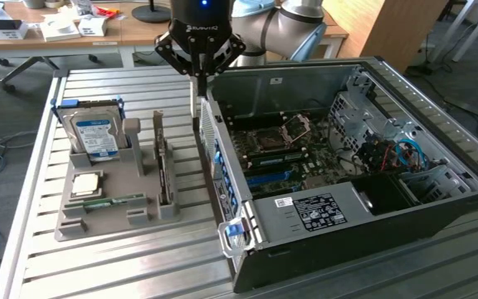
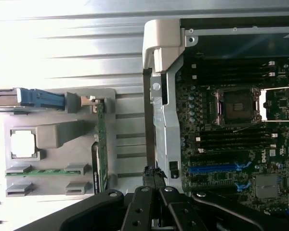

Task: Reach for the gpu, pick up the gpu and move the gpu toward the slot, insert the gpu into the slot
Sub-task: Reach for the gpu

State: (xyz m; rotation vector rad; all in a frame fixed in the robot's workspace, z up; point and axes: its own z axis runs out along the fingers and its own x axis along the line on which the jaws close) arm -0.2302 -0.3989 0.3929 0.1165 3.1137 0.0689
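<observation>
The black robot gripper (image 1: 195, 77) hangs over the far end of the ribbed, silver metal surface (image 1: 139, 268). Its fingers (image 2: 153, 175) are clenched together with nothing between them. In the exterior view it points straight down at the narrow strip between a grey moulded parts holder (image 1: 98, 215) and the side wall of an open black computer case (image 1: 438, 205). The thin green gpu card with dark components (image 1: 162, 163) has not been picked up. It stands on its long edge in a slot along the side of the holder nearest the case, and the fingers are near its far end but apart from it. From the wrist view the card shows as a slim green edge (image 2: 101, 144) running along the holder (its face is not readable from there), and the closed fingertips sit over the bare strip next to the case wall. The same holder carries a silver hard drive with a blue-and-white label (image 1: 94, 134), upright at the end towards the exterior view's left. In front of the drive lies a square pale processor chip (image 1: 85, 182), and a small narrow green memory stick (image 1: 110, 201) stands on its long edge near the holder's front. Inside the case lies the dark green motherboard (image 1: 289, 156), with an open processor socket (image 2: 238, 107) and long blue expansion slots (image 2: 213, 168) with nothing fitted in them. A white and blue latch (image 1: 234, 233) sits at the case's near corner.
</observation>
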